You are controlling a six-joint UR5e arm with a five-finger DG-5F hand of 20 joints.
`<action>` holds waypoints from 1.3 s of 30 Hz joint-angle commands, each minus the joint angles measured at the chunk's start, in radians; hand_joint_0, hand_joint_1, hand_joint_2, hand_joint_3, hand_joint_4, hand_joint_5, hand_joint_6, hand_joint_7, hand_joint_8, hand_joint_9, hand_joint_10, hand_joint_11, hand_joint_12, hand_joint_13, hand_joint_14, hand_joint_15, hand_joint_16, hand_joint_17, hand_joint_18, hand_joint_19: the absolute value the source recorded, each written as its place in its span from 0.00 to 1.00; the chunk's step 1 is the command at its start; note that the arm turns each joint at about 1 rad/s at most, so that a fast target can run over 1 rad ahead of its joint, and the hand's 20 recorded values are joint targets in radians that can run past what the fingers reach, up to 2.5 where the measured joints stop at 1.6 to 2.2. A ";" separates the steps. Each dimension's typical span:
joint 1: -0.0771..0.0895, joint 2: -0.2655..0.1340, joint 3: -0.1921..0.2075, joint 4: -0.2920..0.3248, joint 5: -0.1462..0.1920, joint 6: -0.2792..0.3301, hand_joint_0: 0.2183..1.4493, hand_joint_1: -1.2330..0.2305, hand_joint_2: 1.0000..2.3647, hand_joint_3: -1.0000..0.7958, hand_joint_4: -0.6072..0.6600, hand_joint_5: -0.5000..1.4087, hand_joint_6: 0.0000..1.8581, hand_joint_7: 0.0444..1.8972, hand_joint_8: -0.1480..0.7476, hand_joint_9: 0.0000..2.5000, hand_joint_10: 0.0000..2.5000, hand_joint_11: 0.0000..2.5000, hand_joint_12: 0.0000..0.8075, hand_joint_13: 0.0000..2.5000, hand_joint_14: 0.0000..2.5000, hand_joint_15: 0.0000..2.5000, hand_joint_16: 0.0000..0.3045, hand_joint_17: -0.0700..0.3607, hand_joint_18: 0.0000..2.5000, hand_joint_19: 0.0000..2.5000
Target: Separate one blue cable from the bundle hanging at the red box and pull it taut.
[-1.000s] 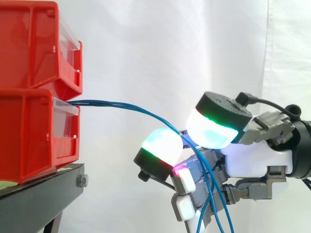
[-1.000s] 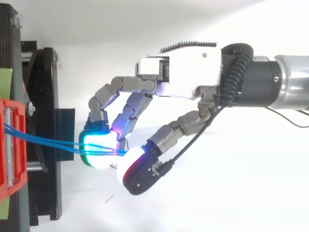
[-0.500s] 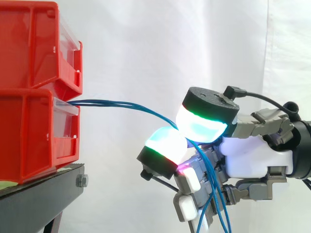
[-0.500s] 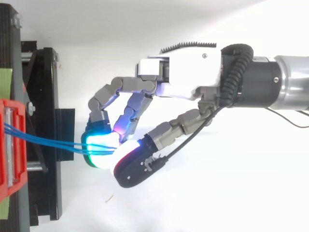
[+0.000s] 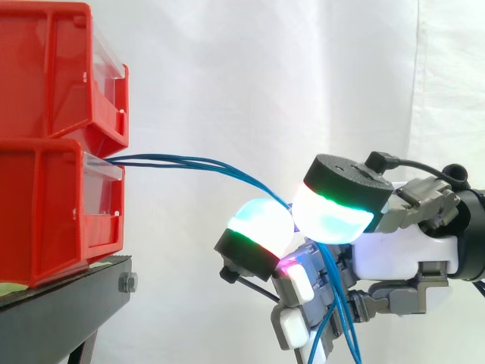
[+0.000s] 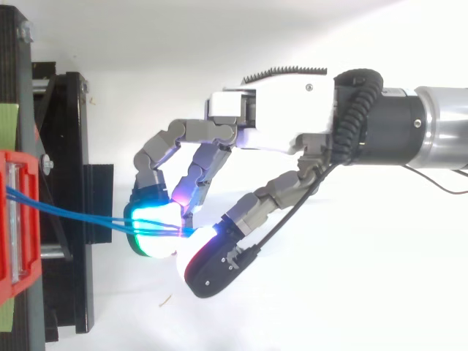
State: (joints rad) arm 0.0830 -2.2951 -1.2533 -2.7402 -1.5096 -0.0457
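Where the thin blue cables (image 5: 189,161) left the clear front lip of the lower red plastic bin (image 5: 45,205), they ran nearly level and close together as several glossy strands. Further right they bowed gently downward and spread a little. They then drew in again at the robot's grey and white fingered hand (image 5: 398,254), right of the bins and well apart from them.

The hand's fingers were curled. Its thumb pad (image 5: 333,216), glowing cyan-white over a green rim under a black cap, was pressed toward a like-coloured finger pad (image 5: 261,227), with the cables pinched between them. How many strands lay in that pinch could not be told.

Below the pads the cables turned steeply down, passed in front of the other bent fingers, one tipped with magenta, and ran out at the lower edge of the side view.

From above, the same strands (image 6: 73,216) crossed the black metal stand (image 6: 66,146) from the red bin at the left. They narrowed to a point where the glowing pads met, with the palm (image 6: 278,124) set beyond them and the arm reaching in from the right.

An upper red plastic bin (image 5: 45,68) sat stacked on the lower one, both resting on the stand, with the white curtain (image 5: 265,76) behind everything.
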 commanded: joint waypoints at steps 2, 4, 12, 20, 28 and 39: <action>0.001 0.000 0.000 -0.001 0.000 0.000 0.28 0.26 0.00 0.28 0.59 0.17 0.48 0.56 0.54 0.39 0.01 0.27 0.43 0.38 0.01 0.17 0.13 0.37 0.38 0.16; 0.000 0.000 0.000 -0.001 0.000 0.000 0.25 0.29 0.00 0.28 0.61 0.17 0.47 0.56 0.54 0.40 0.01 0.27 0.44 0.38 0.01 0.17 0.13 0.38 0.39 0.16; 0.001 0.000 0.000 -0.001 0.000 -0.002 0.34 0.40 0.00 0.28 0.58 0.17 0.47 0.60 0.54 0.40 0.01 0.25 0.42 0.39 0.01 0.17 0.13 0.36 0.39 0.17; 0.001 0.000 0.000 -0.001 0.000 -0.003 0.42 0.26 0.01 0.34 0.49 0.16 0.49 0.64 0.55 0.39 0.01 0.27 0.43 0.39 0.01 0.17 0.13 0.37 0.39 0.16; 0.001 0.000 0.000 -0.001 0.000 -0.003 0.51 0.28 0.00 0.28 0.48 0.15 0.51 0.60 0.51 0.38 0.01 0.30 0.41 0.38 0.01 0.16 0.12 0.36 0.37 0.13; 0.001 0.000 0.000 -0.007 0.002 -0.003 0.30 0.38 0.00 0.28 0.61 0.16 0.49 0.54 0.53 0.39 0.01 0.30 0.42 0.38 0.01 0.18 0.12 0.36 0.38 0.15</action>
State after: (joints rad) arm 0.0844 -2.2948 -1.2533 -2.7453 -1.5080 -0.0491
